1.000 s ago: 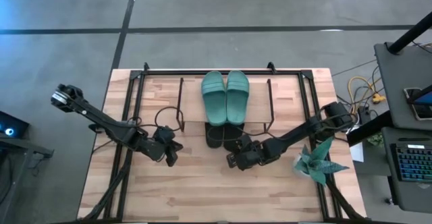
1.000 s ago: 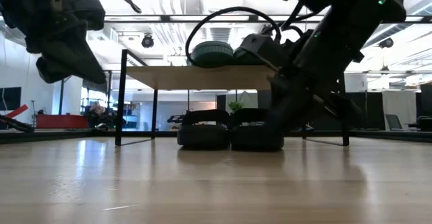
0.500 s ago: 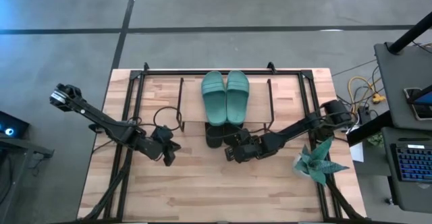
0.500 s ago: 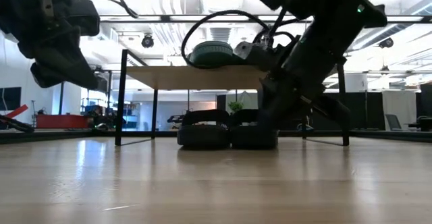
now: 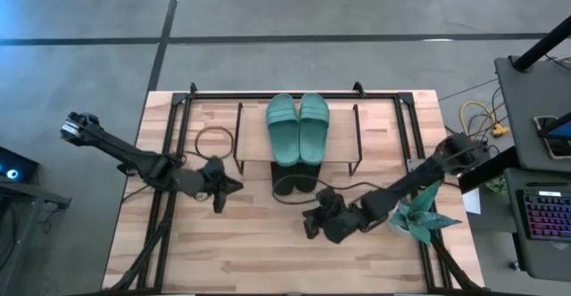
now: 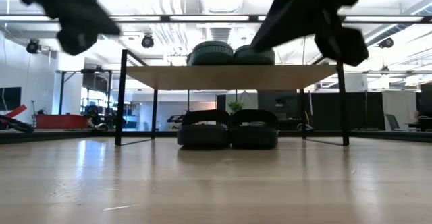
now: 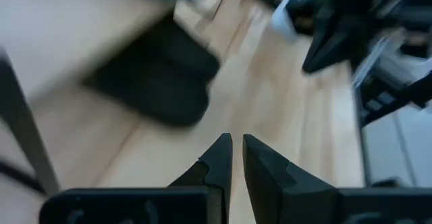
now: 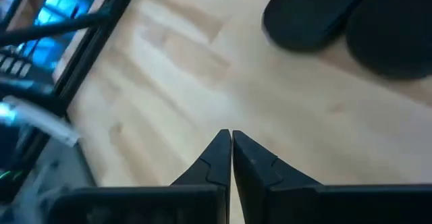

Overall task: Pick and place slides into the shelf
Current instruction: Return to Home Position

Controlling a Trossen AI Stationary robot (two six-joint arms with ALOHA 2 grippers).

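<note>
Showing the teal slides (image 5: 298, 128) side by side atop the shelf (image 5: 341, 141), upper centre from above. Hiding most of the black slides (image 6: 228, 128) under its board there. Seen whole only at desk (image 6: 216, 183) level, beneath blurred, cropped arms. Left gripper (image 5: 230, 187) centre left, right gripper (image 5: 312, 225) lower centre. Both pairs of fingers (image 8: 219, 158) closed, holding nothing.

Table (image 5: 268, 251) light wood, slight sheen; shelf (image 6: 229, 77) blk metal frame, wood top; slides (image 5: 285, 131) matt rubber.
</note>
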